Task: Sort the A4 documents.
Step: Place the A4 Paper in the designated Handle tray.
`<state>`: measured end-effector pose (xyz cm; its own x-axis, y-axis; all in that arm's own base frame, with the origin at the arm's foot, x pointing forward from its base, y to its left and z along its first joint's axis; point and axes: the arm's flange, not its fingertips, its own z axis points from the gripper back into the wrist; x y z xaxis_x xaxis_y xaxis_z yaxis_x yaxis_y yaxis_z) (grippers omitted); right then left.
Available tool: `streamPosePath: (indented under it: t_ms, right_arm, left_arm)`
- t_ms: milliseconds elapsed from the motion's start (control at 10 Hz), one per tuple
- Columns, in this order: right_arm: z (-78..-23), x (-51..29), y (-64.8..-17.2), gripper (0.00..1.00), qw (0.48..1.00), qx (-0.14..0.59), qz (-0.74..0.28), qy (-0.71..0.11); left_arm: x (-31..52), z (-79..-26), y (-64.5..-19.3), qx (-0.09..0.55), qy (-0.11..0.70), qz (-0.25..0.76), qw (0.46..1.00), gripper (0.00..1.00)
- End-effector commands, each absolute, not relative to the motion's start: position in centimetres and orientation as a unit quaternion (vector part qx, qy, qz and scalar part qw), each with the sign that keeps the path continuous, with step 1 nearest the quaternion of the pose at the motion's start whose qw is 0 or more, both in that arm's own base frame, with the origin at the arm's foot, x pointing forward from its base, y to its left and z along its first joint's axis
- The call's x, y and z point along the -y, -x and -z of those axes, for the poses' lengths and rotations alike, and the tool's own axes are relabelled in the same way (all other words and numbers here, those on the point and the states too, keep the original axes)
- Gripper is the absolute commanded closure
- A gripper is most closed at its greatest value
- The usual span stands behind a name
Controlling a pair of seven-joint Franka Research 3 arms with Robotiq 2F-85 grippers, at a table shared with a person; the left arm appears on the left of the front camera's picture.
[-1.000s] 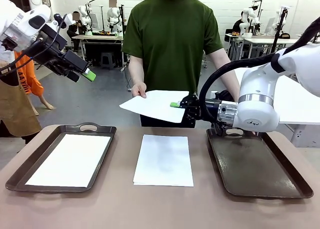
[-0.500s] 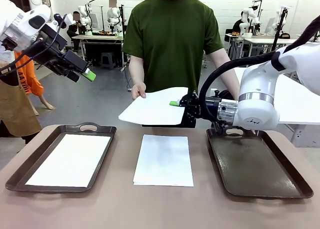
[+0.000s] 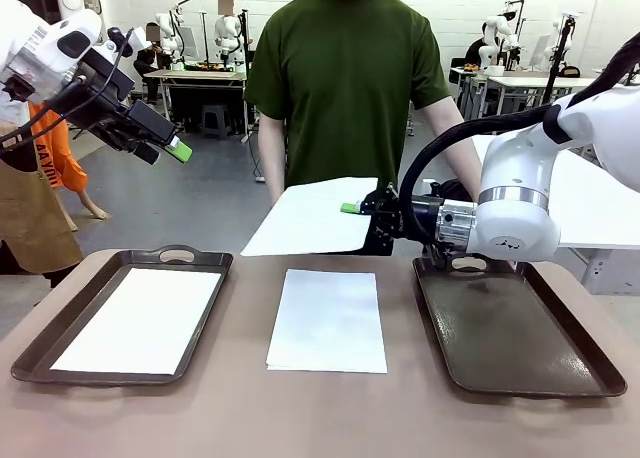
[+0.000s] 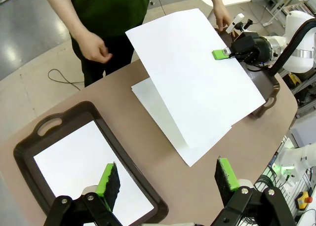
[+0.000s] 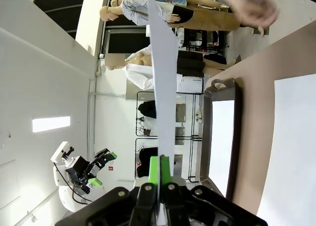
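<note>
I was running the rig in a lab hall: bare white walls [image 3: 470, 8], smooth grey floor [image 3: 190, 193], workbenches at eleven o'clock [image 3: 195, 75] and one o'clock [image 3: 530, 80] beyond my brown table [image 3: 320, 408] — a loose cable [image 4: 61, 78] lay on the floor.

No text, label, brand, number or sign can be read anywhere except the lettering on the orange trousers at the left; the A4 documents [image 3: 327, 318] look blank.

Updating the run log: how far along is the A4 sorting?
Done: one plain white paper sheet lies in the left dark brown handled tray. In hand: the right gripper is shut on another white sheet, held in the air above the table. Left: white paper at the table's middle; the right dark brown tray holds nothing. The left gripper hangs open, raised.
</note>
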<state>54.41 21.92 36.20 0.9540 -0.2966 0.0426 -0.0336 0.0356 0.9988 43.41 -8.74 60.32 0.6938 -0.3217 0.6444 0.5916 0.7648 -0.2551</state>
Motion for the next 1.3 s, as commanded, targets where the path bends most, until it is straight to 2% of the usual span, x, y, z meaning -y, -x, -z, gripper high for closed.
streamPosePath:
  t_ms: [0,700,800,1200]
  right_arm:
    - [-36.1,-22.0,-54.5,1.0,0.707,0.117,0.104,-0.69]
    - [-36.2,-21.9,-54.4,0.99,0.71,0.12,0.093,-0.688]
    - [-37.1,-19.1,-53.3,0.99,0.733,0.152,0.036,-0.662]
    - [-39.8,-8.1,-53.7,0.99,0.733,0.124,-0.012,-0.669]
  left_arm:
    - [8.6,-60.3,-43.4,0.3,0.229,0.261,0.888,0.0]
    - [8.6,-60.3,-43.4,0.3,0.229,0.261,0.888,0.0]
    - [8.6,-60.3,-43.4,0.3,0.229,0.261,0.888,0.0]
    - [8.6,-60.3,-43.4,0.3,0.229,0.261,0.888,0.0]
